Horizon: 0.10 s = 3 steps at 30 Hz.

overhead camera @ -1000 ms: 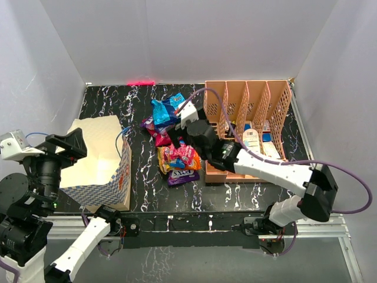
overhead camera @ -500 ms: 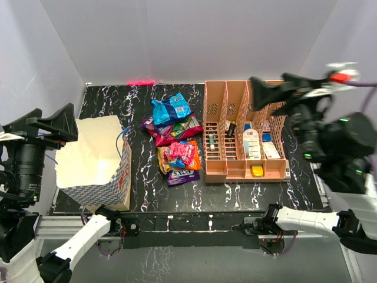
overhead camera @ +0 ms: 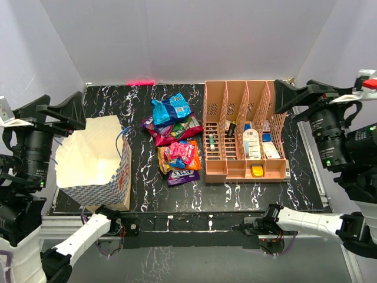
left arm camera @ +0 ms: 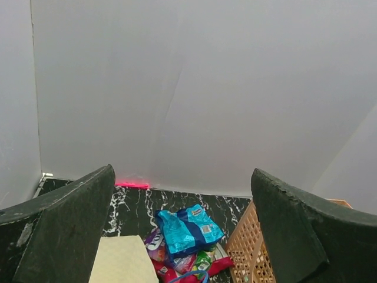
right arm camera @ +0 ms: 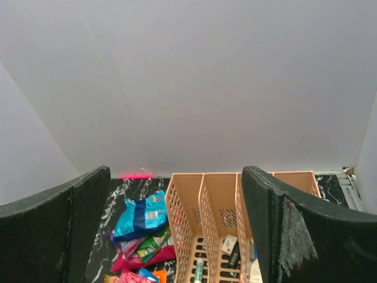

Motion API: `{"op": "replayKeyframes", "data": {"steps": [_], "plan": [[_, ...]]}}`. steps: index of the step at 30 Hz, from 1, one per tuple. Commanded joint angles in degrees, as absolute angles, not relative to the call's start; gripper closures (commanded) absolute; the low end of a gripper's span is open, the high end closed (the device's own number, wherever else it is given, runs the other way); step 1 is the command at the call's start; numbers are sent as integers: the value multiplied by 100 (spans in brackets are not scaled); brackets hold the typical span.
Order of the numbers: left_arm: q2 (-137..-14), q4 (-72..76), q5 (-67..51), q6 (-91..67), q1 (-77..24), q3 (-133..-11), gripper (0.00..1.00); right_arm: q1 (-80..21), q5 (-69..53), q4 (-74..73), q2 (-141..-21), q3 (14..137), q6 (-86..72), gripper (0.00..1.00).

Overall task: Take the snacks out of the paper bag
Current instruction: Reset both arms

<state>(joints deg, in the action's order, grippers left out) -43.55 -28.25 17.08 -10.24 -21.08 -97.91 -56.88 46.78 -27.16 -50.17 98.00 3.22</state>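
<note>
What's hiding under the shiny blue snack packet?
Under the blue packet a red packet and a green packet poke out. Their covered parts, and anything else beneath, cannot be seen.

Plain white walls (overhead camera: 188,35), black white-veined tabletop (overhead camera: 106,100), red light streak (overhead camera: 140,82)

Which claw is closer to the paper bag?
Left. The left claw hangs raised just left of the paper bag; the right claw is far off, past the organizer.

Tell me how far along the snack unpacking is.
Done: a pile of snacks lies on the table between the paper bag and the organizer. In hand: nothing; left gripper and right gripper are open and raised. Left: unclear, the bag's inside isn't visible.
</note>
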Motion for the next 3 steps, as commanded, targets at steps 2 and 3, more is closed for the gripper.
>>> {"op": "replayKeyframes", "data": {"steps": [2, 3], "plan": [[-4492, -2685, 1582, -1078, -2092, -9865, 2, -5687, 5036, -2834, -5202, 9901, 539, 2], [-4465, -2636, 1575, -1093, -2092, -9818, 2, -5687, 5201, -2931, -5308, 10033, 491, 2]]}}
